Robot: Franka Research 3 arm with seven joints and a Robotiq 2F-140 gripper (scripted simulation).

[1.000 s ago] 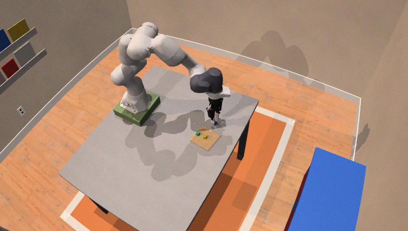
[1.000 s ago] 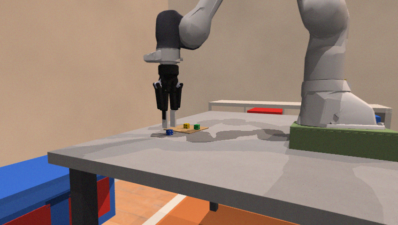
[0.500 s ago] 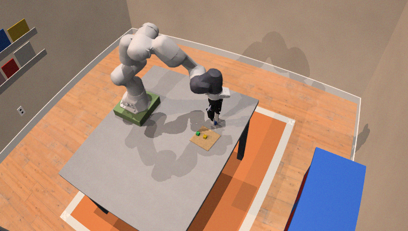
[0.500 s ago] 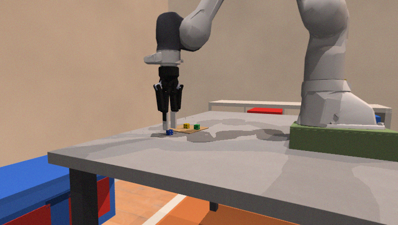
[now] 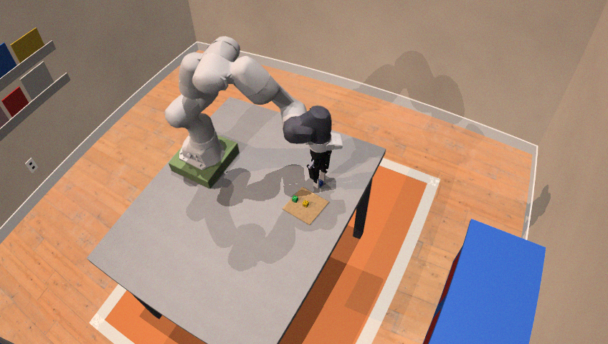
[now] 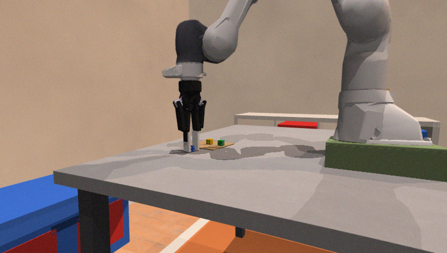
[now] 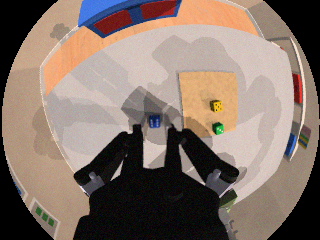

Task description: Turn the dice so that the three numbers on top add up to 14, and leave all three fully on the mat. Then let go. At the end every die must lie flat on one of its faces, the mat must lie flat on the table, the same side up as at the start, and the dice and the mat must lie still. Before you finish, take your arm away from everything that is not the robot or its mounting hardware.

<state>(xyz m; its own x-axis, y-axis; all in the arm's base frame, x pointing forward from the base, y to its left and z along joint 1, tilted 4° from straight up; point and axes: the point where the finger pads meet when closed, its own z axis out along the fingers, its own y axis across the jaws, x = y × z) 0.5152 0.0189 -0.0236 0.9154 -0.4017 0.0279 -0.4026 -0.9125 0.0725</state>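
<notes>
The blue die point(image 5: 320, 183) point(image 6: 192, 148) point(image 7: 154, 121) lies on the table beside the mat point(image 5: 309, 216) point(image 6: 212, 147) point(image 7: 200, 90). In the wrist view its top seems to show six. My gripper point(image 5: 319, 183) point(image 6: 191, 147) point(image 7: 156, 121) points down with its fingertips low, one on each side of the blue die. It is open a little, with a gap to the die in the wrist view. The yellow die point(image 5: 305, 203) point(image 6: 209, 141) point(image 7: 216, 106) lies on the mat with five on top. The green die point(image 5: 295, 198) point(image 6: 221, 142) point(image 7: 218, 128) lies on the mat near an edge; its top number is unclear.
The grey table point(image 5: 183, 255) point(image 6: 251, 184) carries the arm's green base block point(image 5: 204, 175) point(image 6: 376, 161) on the robot's side. A table edge runs beyond the mat, on the side of the blue cabinet point(image 5: 499, 276) point(image 7: 134, 16), which stands off the table.
</notes>
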